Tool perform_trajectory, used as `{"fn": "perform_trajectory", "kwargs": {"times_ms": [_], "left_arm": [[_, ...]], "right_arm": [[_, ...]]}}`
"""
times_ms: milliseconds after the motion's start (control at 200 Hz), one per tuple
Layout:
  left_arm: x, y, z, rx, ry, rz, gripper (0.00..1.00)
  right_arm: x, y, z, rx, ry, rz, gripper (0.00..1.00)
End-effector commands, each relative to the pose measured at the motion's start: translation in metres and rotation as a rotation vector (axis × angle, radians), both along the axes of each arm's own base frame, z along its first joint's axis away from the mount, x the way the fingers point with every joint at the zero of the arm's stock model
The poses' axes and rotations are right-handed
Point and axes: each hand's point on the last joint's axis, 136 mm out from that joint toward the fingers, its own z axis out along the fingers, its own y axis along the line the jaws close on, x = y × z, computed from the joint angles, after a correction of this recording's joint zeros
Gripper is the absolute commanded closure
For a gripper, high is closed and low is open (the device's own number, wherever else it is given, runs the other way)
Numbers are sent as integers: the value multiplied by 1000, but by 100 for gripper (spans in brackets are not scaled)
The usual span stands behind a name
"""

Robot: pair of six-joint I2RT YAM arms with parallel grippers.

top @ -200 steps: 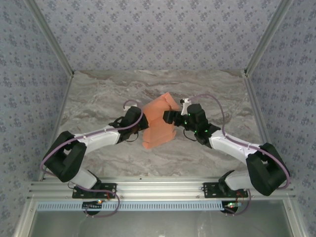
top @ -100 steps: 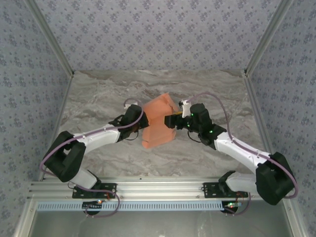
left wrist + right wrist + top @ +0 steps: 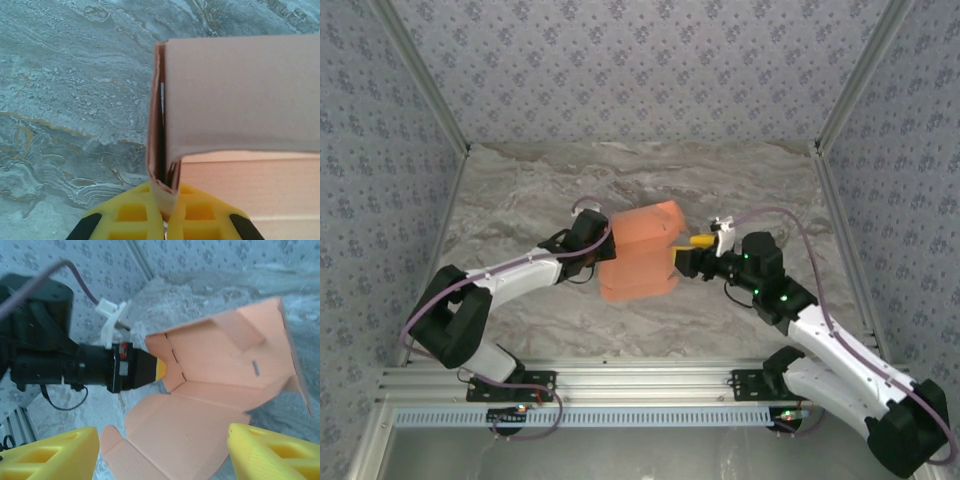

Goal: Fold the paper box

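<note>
Paper box (image 3: 638, 258) pinched by left tool (image 3: 166, 196), right tool (image 3: 690, 251) spread, marble table (image 3: 520, 195), patterned walls (image 3: 640, 70)

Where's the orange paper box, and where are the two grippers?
paper box (image 3: 638, 262): top view, middle panel.
left gripper (image 3: 165, 197): left wrist view, between pinching fingertips.
right gripper (image 3: 160, 452): right wrist view, between open fingers.
</note>
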Motion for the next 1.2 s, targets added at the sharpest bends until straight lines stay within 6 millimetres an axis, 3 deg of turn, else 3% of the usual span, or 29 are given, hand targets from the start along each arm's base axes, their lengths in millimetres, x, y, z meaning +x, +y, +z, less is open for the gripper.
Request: {"fn": "perform_trajectory", "kwargs": {"times_ms": [0, 135, 250, 400, 535, 695, 1029, 1194], "left_arm": [[4, -2, 19, 12, -39, -52, 100], [2, -10, 23, 7, -42, -133, 100], [1, -13, 26, -20, -26, -183, 100], [-2, -26, 33, -102, -1, -251, 100], [-4, -44, 35, -157, 35, -321, 100], [-5, -58, 36, -200, 54, -376, 100], [-10, -72, 39, -225, 58, -437, 100], [-10, -74, 39, -228, 62, -444, 100]], "right_arm": [[10, -27, -4, -49, 19, -99, 30], [40, -71, -18, -30, 114, -235, 31], [52, -81, -24, 2, 128, -185, 35], [39, -64, -39, -104, 103, -26, 47], [26, -47, -41, -121, 64, 68, 46], [28, -41, -47, -154, 75, 76, 45], [33, -37, -44, -163, 78, 88, 50], [27, -25, -43, -151, 82, 132, 52]]}}
